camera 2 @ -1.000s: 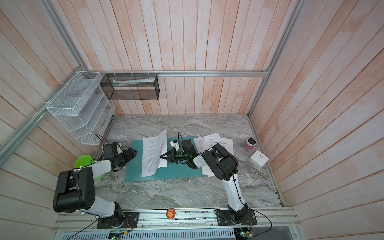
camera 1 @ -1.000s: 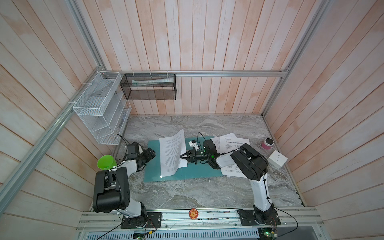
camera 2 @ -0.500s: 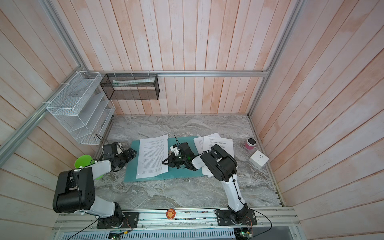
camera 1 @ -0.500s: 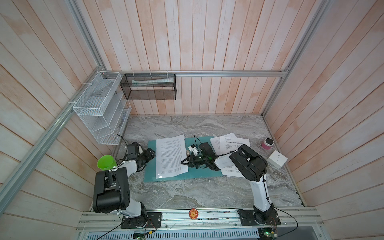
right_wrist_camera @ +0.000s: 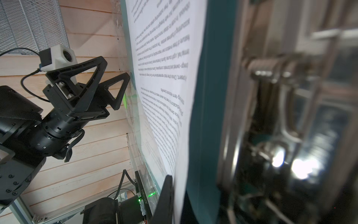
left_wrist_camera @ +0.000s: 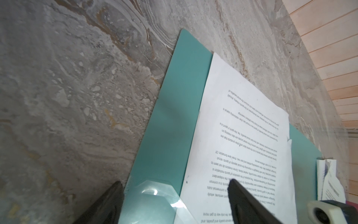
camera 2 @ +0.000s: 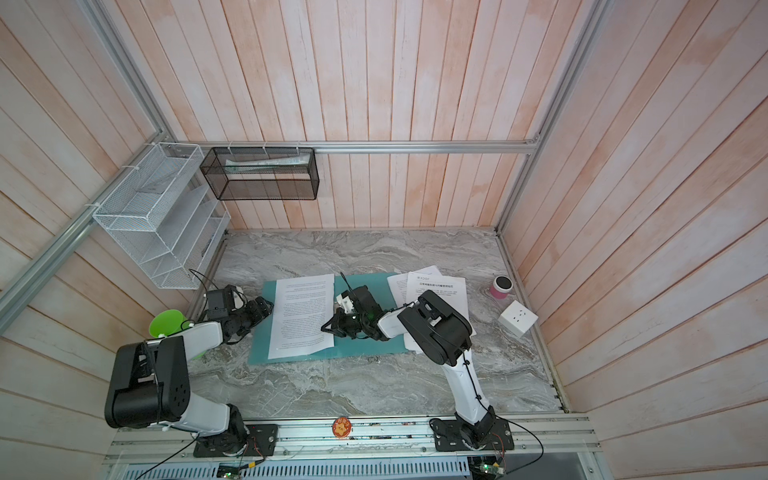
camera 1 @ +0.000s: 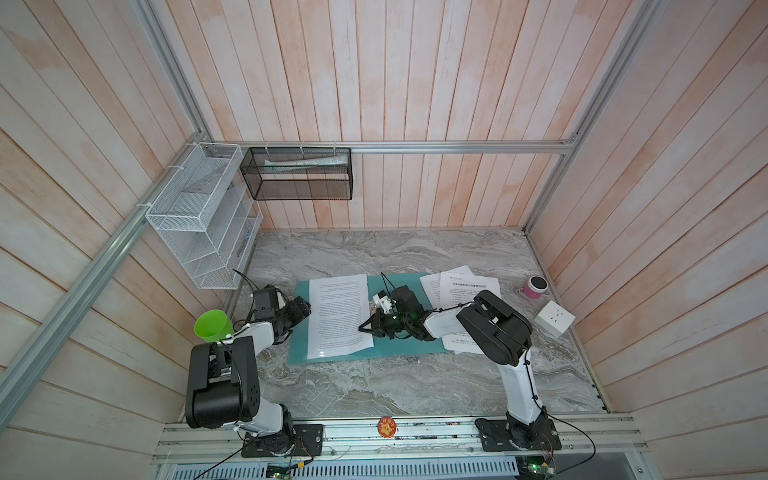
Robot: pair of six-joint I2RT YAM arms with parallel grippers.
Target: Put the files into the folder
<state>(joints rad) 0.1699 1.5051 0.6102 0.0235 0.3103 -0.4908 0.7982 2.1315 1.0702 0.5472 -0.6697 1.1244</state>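
The teal folder (camera 1: 405, 347) (camera 2: 372, 347) lies open and flat on the marble table in both top views. One file, a white printed sheet (camera 1: 338, 316) (camera 2: 301, 316), lies flat on its left half. My right gripper (camera 1: 365, 328) (camera 2: 327, 328) is shut on that sheet's right edge, and the right wrist view shows the paper (right_wrist_camera: 170, 58) pinched at the gripper (right_wrist_camera: 176, 199) beside the blurred metal clip (right_wrist_camera: 271, 77). At the folder's left edge my left gripper (camera 1: 305, 309) (left_wrist_camera: 174, 182) is open and holds nothing. More files (camera 1: 469, 291) lie under the right arm.
A green cup (camera 1: 212, 326) stands by the left arm. A pink jar (camera 1: 535, 286) and a white socket cube (camera 1: 555, 318) sit at the right wall. A white mesh rack (camera 1: 199, 216) and a black mesh basket (camera 1: 299, 174) hang on the walls.
The sheet stood upright over the folder a second ago and has swung down to the left to lie flat. The right gripper moved lower with it. The left arm stayed still.
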